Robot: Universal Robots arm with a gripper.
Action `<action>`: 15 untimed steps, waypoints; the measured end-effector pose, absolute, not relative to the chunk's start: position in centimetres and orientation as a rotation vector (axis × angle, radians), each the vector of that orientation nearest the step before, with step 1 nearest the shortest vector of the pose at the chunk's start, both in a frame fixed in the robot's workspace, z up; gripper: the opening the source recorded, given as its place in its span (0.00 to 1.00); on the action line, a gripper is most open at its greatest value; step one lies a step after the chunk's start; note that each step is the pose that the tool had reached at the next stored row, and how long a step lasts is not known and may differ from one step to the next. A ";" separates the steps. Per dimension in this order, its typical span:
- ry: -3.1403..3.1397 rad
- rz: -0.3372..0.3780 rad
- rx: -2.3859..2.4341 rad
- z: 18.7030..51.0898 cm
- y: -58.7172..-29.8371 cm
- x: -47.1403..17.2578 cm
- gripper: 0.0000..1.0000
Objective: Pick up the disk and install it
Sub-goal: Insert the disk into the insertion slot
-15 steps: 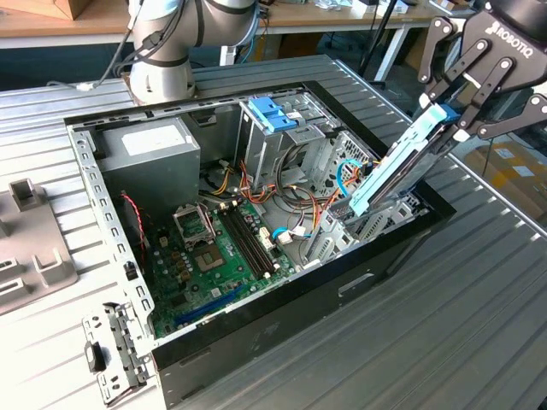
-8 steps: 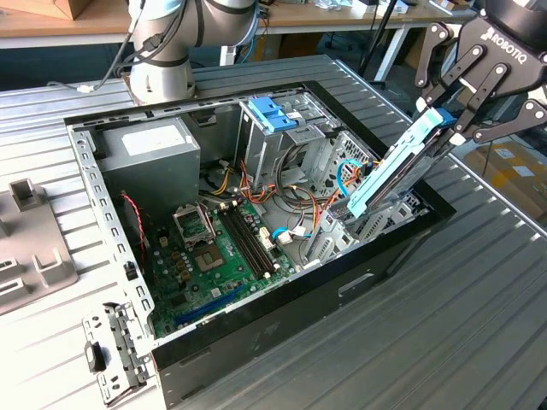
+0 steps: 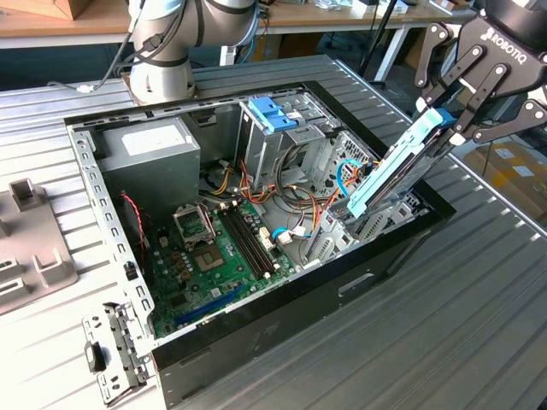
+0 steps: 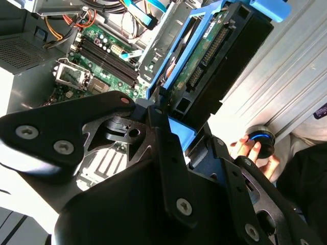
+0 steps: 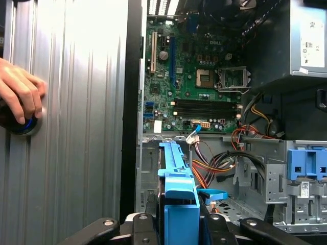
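The gripper (image 3: pixel 444 125) is closed onto the disk (image 3: pixel 395 169), with its fingers pinching the end that carries the brighter blue tab. In the exterior view the disk is held steeply tilted. Its tab end is up, above the rim of the open case (image 3: pixel 342 290). Its lower end is down inside the case, in the corner at the exterior view's right, among the metal bay parts beside the orange and blue cables (image 3: pixel 329 201). Contact between the lower end and the bay cannot be confirmed. In the first wrist view the light-blue frame of the disk runs away from the fingers toward the motherboard (image 5: pixel 196 76). In the second wrist view the dark body and connector row face the camera. The motherboard lies flat on the case floor. The power supply (image 3: pixel 149 149) is in the far corner, and the tall cage (image 3: pixel 282 141) with a blue latch (image 3: pixel 272 114) stands beside it along the far side of the case. The case rests on a ribbed metal table (image 3: pixel 479 325). A person's hand (image 5: pixel 19 94) rests on a dark knob (image 5: pixel 23 125) with a blue ring on the table, well apart from the case.
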State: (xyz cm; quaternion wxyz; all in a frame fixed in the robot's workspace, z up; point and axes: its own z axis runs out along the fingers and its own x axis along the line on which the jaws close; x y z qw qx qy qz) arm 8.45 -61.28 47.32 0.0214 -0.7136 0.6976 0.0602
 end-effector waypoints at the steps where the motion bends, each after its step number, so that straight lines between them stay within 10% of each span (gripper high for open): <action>1: 2.162 0.187 -2.212 47.2 -61.3 8.5 0.37; 15: 2.162 0.188 -2.211 46.0 -60.1 8.5 0.37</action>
